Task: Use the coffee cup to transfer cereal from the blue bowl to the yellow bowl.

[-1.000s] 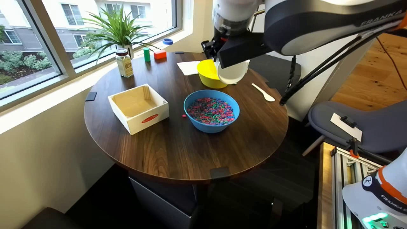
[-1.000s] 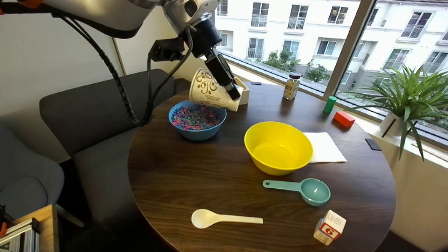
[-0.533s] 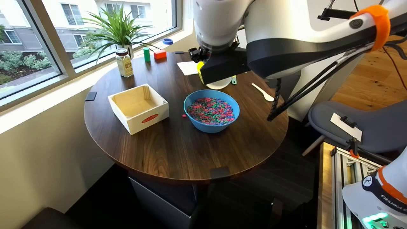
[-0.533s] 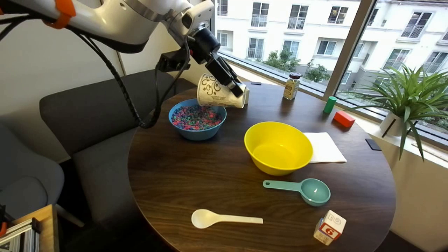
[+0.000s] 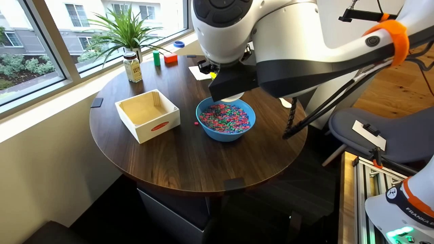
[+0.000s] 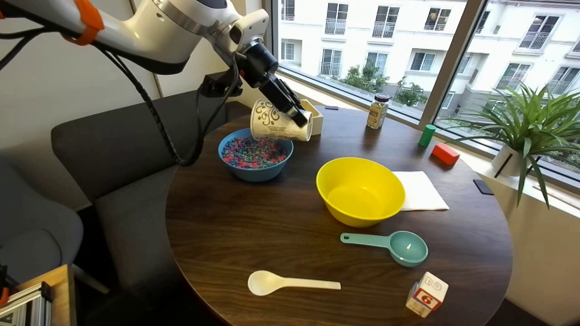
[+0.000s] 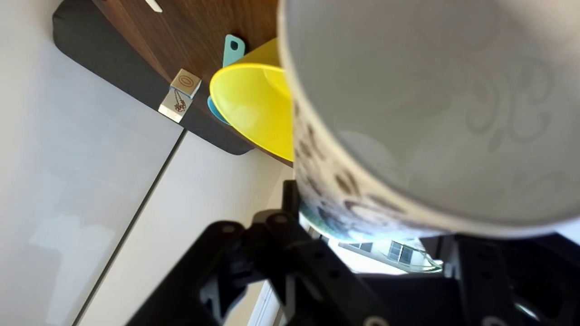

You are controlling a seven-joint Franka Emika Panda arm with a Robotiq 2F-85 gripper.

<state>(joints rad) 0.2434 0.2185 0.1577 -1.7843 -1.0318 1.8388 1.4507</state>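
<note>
The gripper [image 6: 297, 115] grips the coffee cup [image 6: 276, 127] from outside near its base — two fingers [image 7: 290, 199], spread just as wide as the wall they press. The one cup hangs tipped onto its side by the rim of the blue bowl [image 5: 225, 137]; whether they touch, I cannot tell. The wrist view looks into the cup's pale grey inside. The blue bowl holds the cereal [image 5: 223, 118], a broad speckled layer of pink, red, green and purple. One pink piece [image 5: 196, 123] lies just beside the bowl on the table [image 5: 183, 159], between it and a pale wooden box [image 5: 145, 134]. The second of two bowls, the yellow bowl [image 6: 358, 194], stands apart from the blue one; in an exterior view its yellow inside is in plain sight. One white sheet [image 6: 423, 192] and one teal scoop [image 6: 408, 249] lie near it, one cream spoon [image 6: 265, 283] and a number block [image 6: 432, 287] farther out — single block or stacked pair, I cannot tell. Farther off: one capped jar [image 6: 377, 112], one green cylinder [image 6: 427, 135] and one red block [image 6: 445, 154] near it, then one plant [image 6: 528, 136] at the window.
</note>
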